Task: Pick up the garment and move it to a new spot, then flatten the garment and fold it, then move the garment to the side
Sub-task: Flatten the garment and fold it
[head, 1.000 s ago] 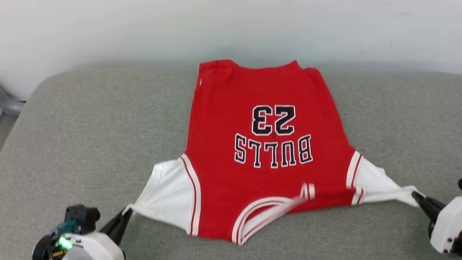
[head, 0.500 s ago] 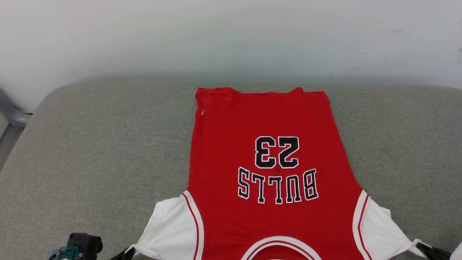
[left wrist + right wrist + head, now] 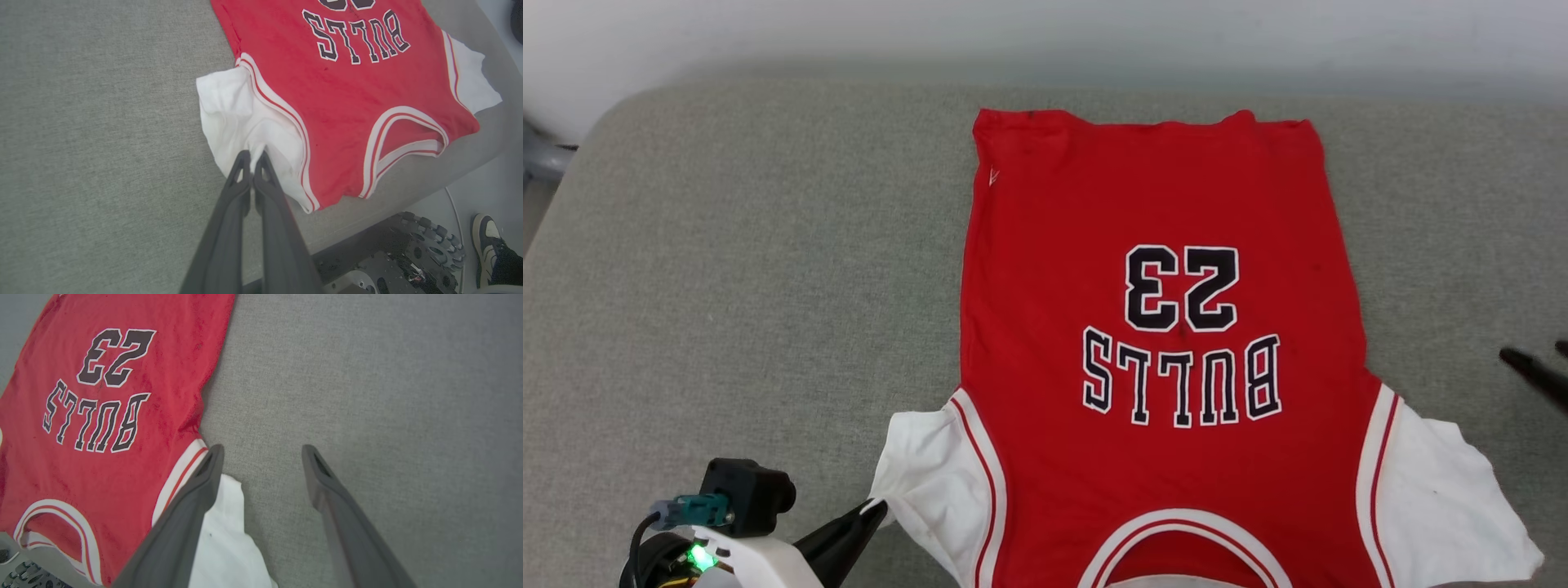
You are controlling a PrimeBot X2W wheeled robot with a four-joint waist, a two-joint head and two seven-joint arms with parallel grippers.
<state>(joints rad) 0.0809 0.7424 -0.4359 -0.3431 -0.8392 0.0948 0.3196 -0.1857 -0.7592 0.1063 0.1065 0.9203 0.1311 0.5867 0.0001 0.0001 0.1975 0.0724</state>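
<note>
The red jersey T-shirt (image 3: 1160, 204) lay flat, lettering up, on the grey cushion (image 3: 727, 245), collar at the near edge and hem toward the far edge. The left wrist view added a person's shoe (image 3: 486, 241) beyond the near edge. The left tool (image 3: 253, 155) reached low, pinched shut on one white sleeve (image 3: 233, 106). The right tool (image 3: 262, 449) hovered wide open and empty beside the other sleeve (image 3: 229, 547)
</note>
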